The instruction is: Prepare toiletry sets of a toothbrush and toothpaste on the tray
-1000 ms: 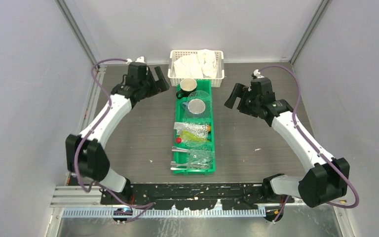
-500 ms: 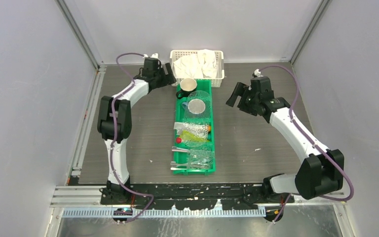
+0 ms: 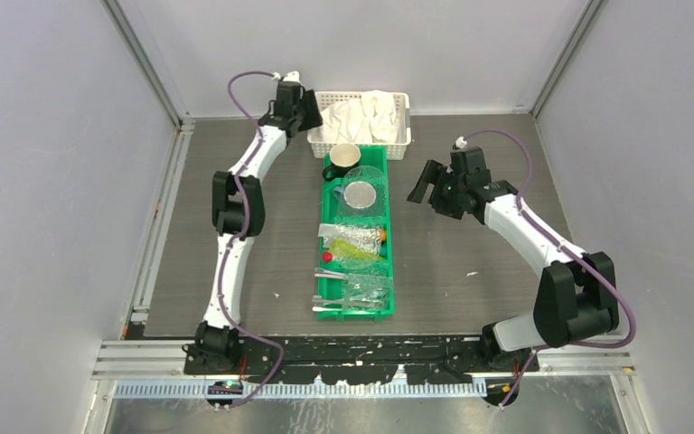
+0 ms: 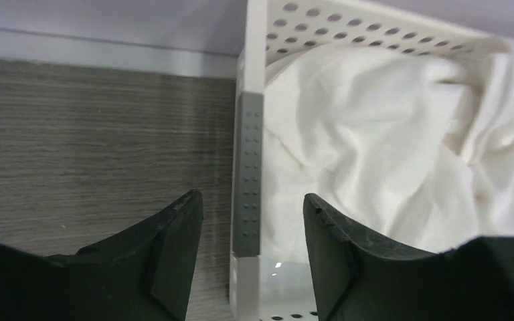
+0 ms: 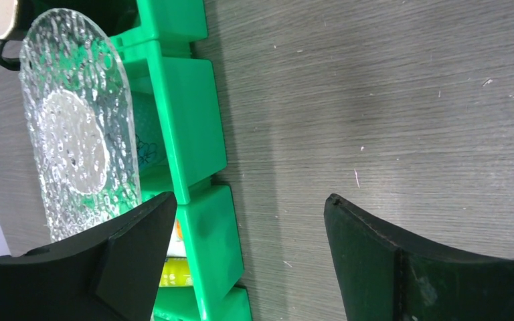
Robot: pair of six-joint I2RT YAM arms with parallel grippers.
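Left gripper (image 4: 251,200) hangs with jaws apart, straddling the left wall of the white basket (image 4: 375,27) — not yet pinching it. Right gripper (image 5: 251,200), wide and empty, hovers just beside the green bin (image 5: 187,114). The yellow-green toothpaste (image 3: 354,244) lies mid-bin; the tray I can't pick out. Set-up step, I'd say — next comes a square pinch on that thin wall.

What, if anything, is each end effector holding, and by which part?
Nothing: left end effector straddles the white basket wall, jaws apart; right end effector open.
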